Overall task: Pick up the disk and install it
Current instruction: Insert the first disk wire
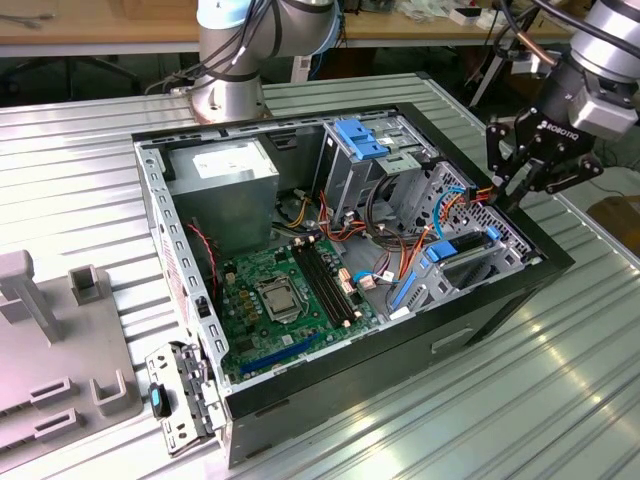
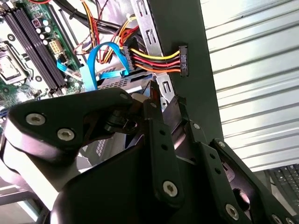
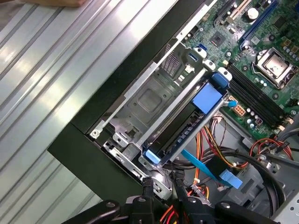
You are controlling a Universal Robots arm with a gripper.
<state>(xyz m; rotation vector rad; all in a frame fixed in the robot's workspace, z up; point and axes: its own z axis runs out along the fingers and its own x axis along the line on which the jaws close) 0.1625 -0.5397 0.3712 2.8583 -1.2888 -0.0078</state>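
The disk (image 1: 462, 258) lies in the drive bay at the front corner of the open computer case (image 1: 330, 390), on the exterior view's right. Its dark side and bright blue carrier rail appear in the first wrist view as the disk (image 3: 180, 130). My gripper (image 1: 510, 185) hovers just above the case's right rim, beside that bay, and nothing is in contact with the disk. In both wrist views the gripper (image 2: 166, 100) (image 3: 163, 186) stands over the case edge with a small gap between its fingertips and nothing held.
A red, yellow and orange power cable with a black connector (image 2: 183, 59) hangs by the case rim near the fingers. Inside are the motherboard (image 1: 270, 300), a grey power supply (image 1: 220, 170) and blue-latched cages (image 1: 360, 140). A grey fixture (image 1: 50, 350) lies on the ribbed table at the left.
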